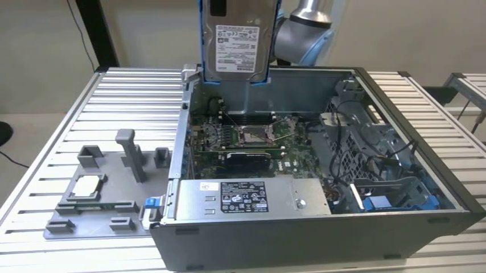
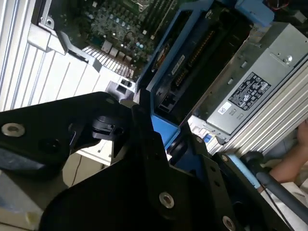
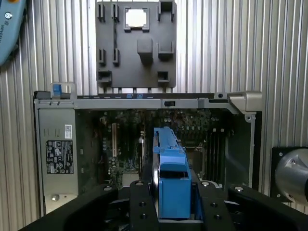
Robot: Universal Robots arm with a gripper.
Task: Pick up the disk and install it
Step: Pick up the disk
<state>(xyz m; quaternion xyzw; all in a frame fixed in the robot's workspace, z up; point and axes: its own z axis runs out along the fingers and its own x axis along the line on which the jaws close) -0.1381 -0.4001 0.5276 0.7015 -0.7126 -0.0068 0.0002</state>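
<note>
The disk [image 1: 237,48], a silver-grey drive with a white label in a blue carrier frame, hangs upright above the far wall of the open computer case [image 1: 425,219]. In the first wrist view my gripper [image 3: 172,211] is shut on the disk's blue carrier [image 3: 171,168], with a black finger [image 3: 140,207] on each side of it. Under it lie the motherboard and the case's inside. The second wrist view shows the disk's dark underside [image 2: 202,48] sticking out past the black gripper body, over the case.
Inside the case are the motherboard [image 1: 251,136], a grey power supply box [image 1: 251,196] and cables at the exterior view's right. A grey fixture plate [image 1: 99,199] holding a small silver chip [image 1: 85,186] lies beside the case. A person's hand [image 2: 293,163] shows past it.
</note>
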